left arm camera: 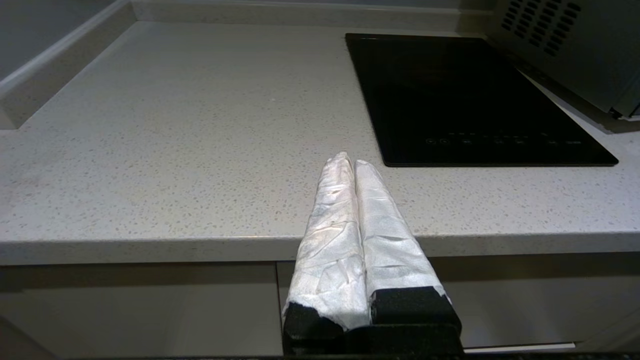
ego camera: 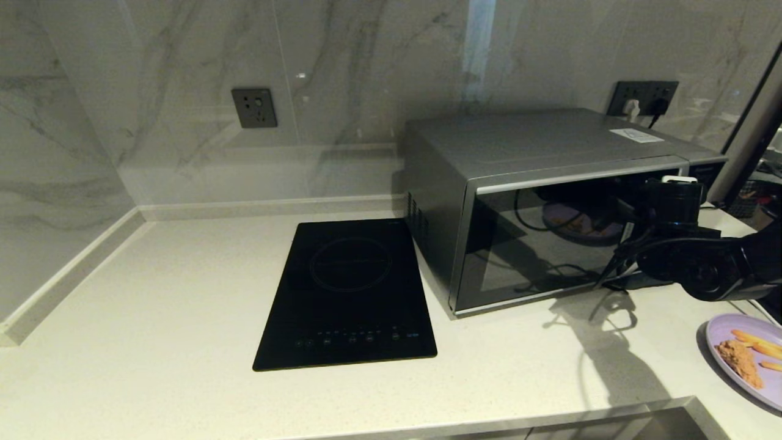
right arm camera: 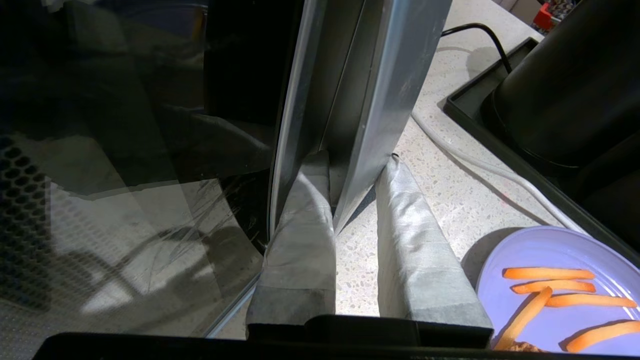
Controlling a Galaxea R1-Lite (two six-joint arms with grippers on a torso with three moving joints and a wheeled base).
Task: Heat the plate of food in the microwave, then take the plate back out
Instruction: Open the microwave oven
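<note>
I saw bright overhead light, a hard arm shadow on the worktop [ego camera: 183, 293], and reflections on the microwave [ego camera: 550, 244] door.

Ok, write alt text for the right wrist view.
The right gripper has its fingers either side of the microwave door's silver edge strip. The plate of food sits on the speckled counter beside it, holding orange fries.

large silver-grey microwave with dark glass door [ego camera: 489, 183]: 1 | small round pale-lavender plate of food [ego camera: 721, 333]: 1 | flat black glass hob [ego camera: 348, 293]: 1 | dark grey wall sockets: 2 [ego camera: 254, 107] [ego camera: 645, 96]
</note>
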